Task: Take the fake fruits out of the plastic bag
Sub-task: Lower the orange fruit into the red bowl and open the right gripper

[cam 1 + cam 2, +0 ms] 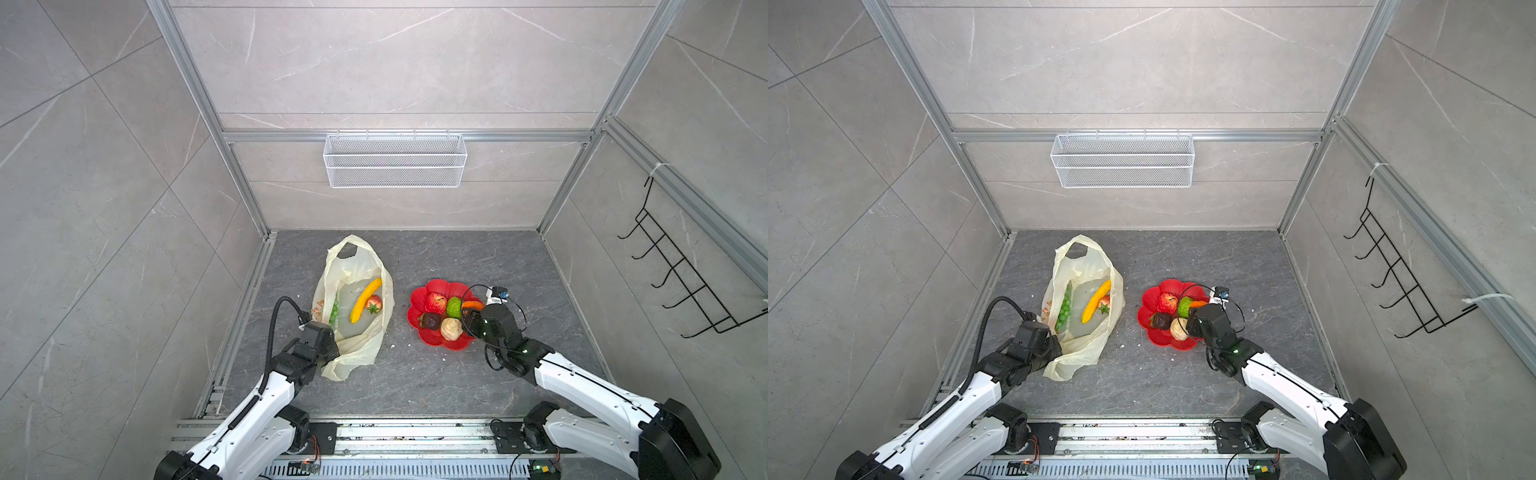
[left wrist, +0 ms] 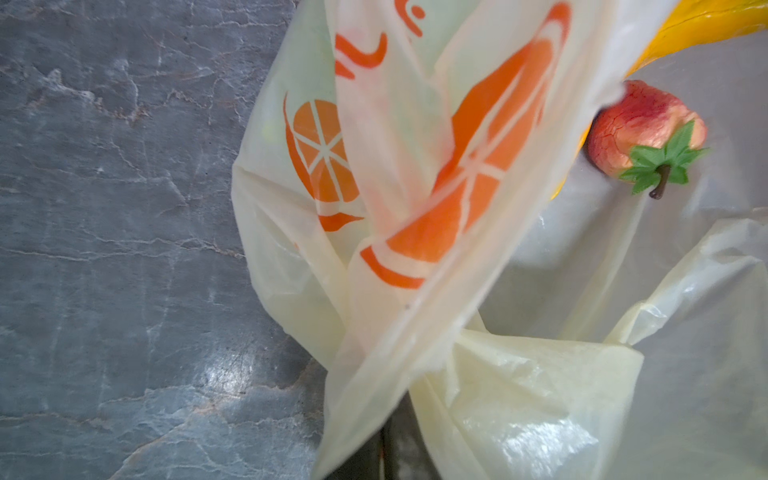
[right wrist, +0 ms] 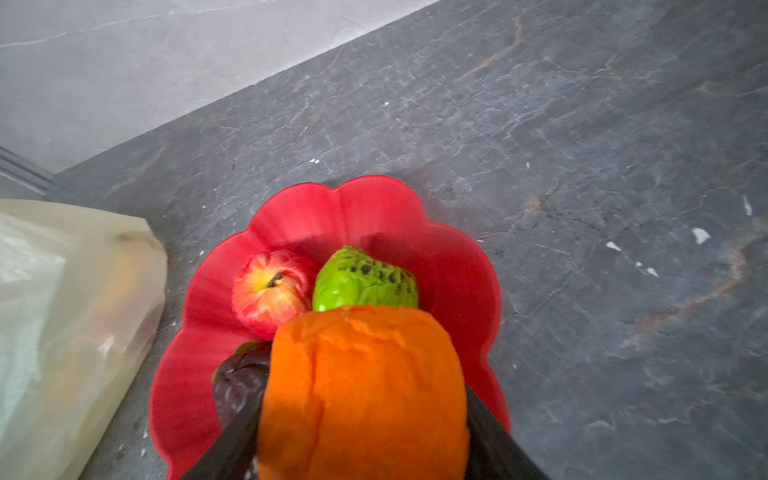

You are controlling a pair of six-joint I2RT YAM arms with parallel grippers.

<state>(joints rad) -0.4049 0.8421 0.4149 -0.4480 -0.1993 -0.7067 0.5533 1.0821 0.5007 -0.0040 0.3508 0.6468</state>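
The cream plastic bag [image 1: 353, 266] lies open on the dark floor, left of centre. Inside it are a yellow banana [image 1: 365, 300], a red fruit [image 2: 640, 124] and green grapes [image 1: 1064, 309]. My left gripper [image 1: 328, 334] is shut on the bag's near edge [image 2: 415, 332] and holds it up. On the red plate [image 1: 432, 338] rest a red apple [image 3: 270, 291], a green bumpy fruit [image 3: 365, 278], a dark fruit [image 1: 431, 321] and a beige one [image 1: 451, 328]. My right gripper [image 3: 361, 415] is shut on the orange [image 3: 365, 390] just above the plate.
A white wire-mesh basket [image 1: 395, 160] hangs on the back wall. A black hook rack [image 1: 681, 270] is on the right wall. Aluminium rails [image 1: 395, 432] run along the front edge. White crumbs [image 1: 409, 345] dot the floor between bag and plate.
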